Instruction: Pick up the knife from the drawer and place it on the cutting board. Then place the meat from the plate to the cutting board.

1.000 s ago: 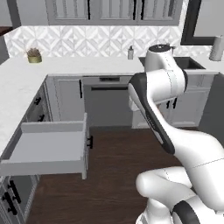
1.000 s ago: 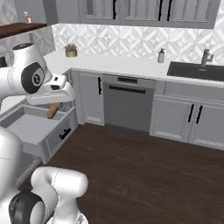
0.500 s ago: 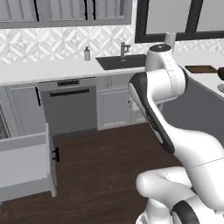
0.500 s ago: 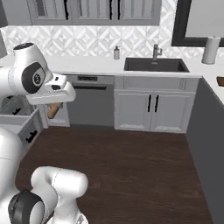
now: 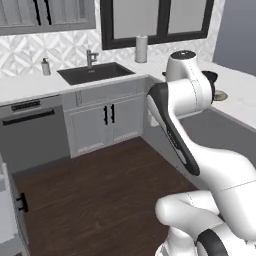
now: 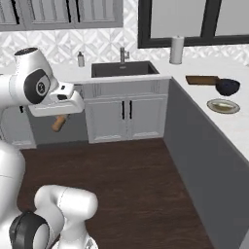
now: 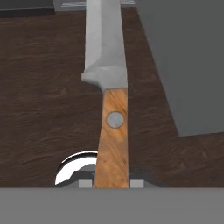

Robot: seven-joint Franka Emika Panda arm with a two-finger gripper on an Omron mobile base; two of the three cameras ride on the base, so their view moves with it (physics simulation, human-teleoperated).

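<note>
I hold the knife (image 7: 110, 127) tight by its wooden handle between my gripper's (image 7: 111, 183) jaws. Its blade sticks straight out ahead of them, above the dark floor (image 7: 43, 109).

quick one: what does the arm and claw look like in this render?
Glossy white arm of rounded, bulbous links, with dark grey to black bands and round caps at the joints. The hand is a boxy white block, and its claw ends in small dark tips. No cables visible.
</note>
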